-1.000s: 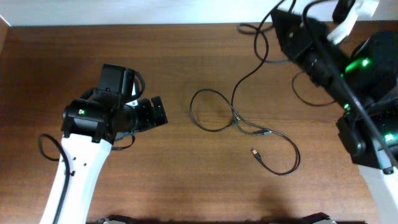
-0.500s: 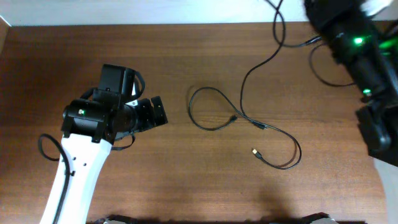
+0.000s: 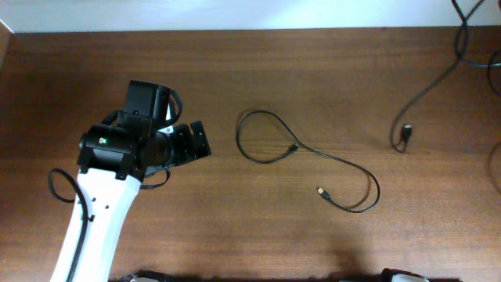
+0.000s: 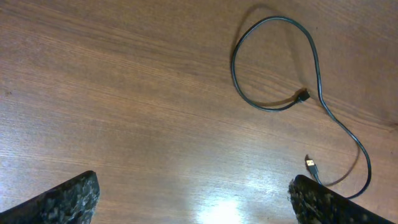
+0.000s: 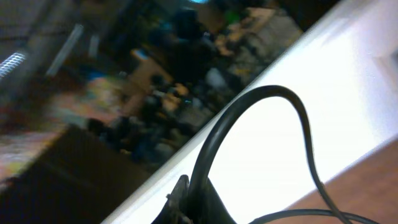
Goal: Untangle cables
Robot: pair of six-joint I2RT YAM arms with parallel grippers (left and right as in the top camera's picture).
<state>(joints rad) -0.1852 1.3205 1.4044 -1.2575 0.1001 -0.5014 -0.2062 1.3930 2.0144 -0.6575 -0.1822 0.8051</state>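
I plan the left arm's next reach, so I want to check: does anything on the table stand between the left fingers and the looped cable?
Nothing visible does. Between the left gripper and the looped cable there is only bare wooden table, and the left wrist view agrees. The second cable lies far to the right, apart.

"What's the desk (image 3: 352, 251) like?"
"Brown wood, the grain running along its length, with a bright patch of reflected light (image 4: 219, 208) on it."
"And past it?"
"A plain white strip (image 3: 235, 14) along the far edge. Elsewhere the room is dim, blurred clutter (image 5: 186, 81); I can't make out what."
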